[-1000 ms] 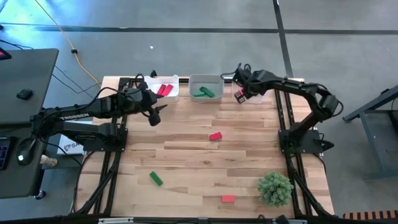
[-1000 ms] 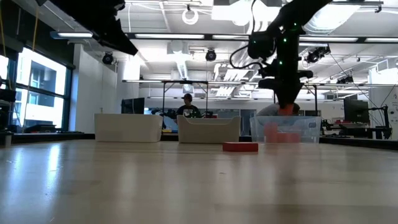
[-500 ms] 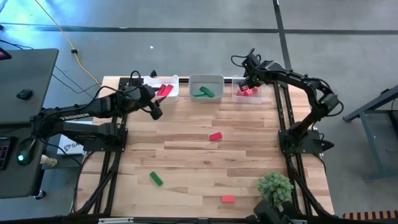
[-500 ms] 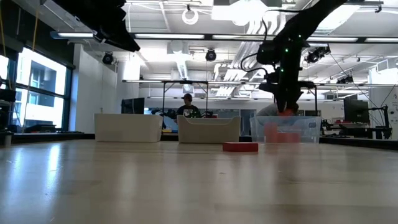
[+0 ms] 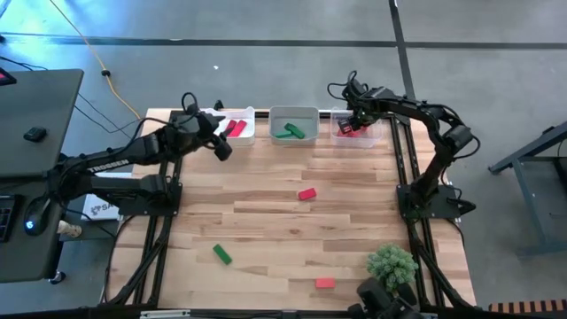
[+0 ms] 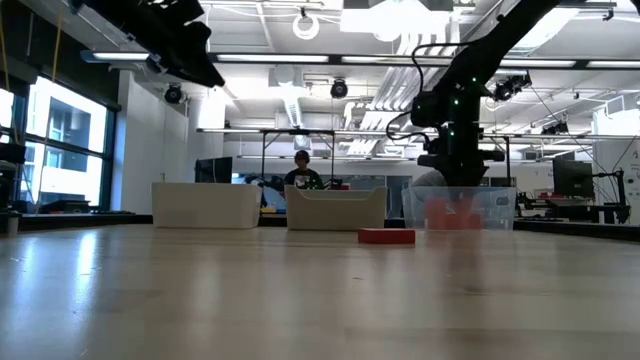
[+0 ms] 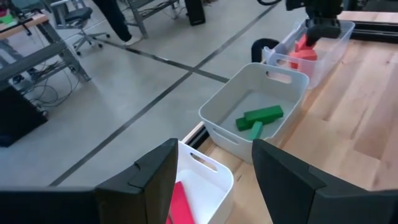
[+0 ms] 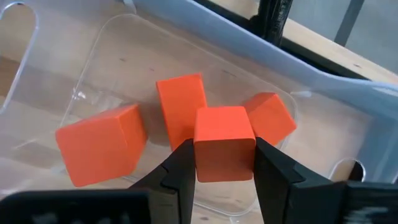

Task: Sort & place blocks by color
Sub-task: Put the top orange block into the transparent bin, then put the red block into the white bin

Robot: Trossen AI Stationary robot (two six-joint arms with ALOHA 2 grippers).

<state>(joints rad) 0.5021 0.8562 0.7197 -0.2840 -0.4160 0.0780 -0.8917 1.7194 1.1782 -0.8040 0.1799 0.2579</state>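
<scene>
The right claw [image 8: 224,163] is pinching a coral orange cube [image 8: 224,151] between its two fingers and holding it just above the clear bin [image 5: 357,129] at the far right of the worktop [image 5: 292,230] — the bin where three other coral blocks [image 8: 102,151] already lie. The cube is kept over that bin because its colour matches what is inside; I judge the drop is the step in hand and has not yet been made. The right arm reaches from its base at the right edge toward the far side, wrist bent down so the fingers point into the bin.

The left claw [image 7: 211,180] hangs empty with its fingers spread, over the far left of the worktop just beside the white bin [image 5: 237,126] that holds crimson blocks [image 5: 234,128]. The left arm stretches from the left edge toward that bin, clear of the surface. Next to it, the middle bin [image 5: 293,123] holds two green bars [image 7: 259,118], so each bin takes one colour.

Still loose on the worktop are a red block [image 5: 306,194] near the middle, a green block [image 5: 221,255] nearer and to the left, and another red block [image 5: 325,283] at the near edge, beside the green plant [image 5: 392,268] — so the sorting looks well along but unfinished.
</scene>
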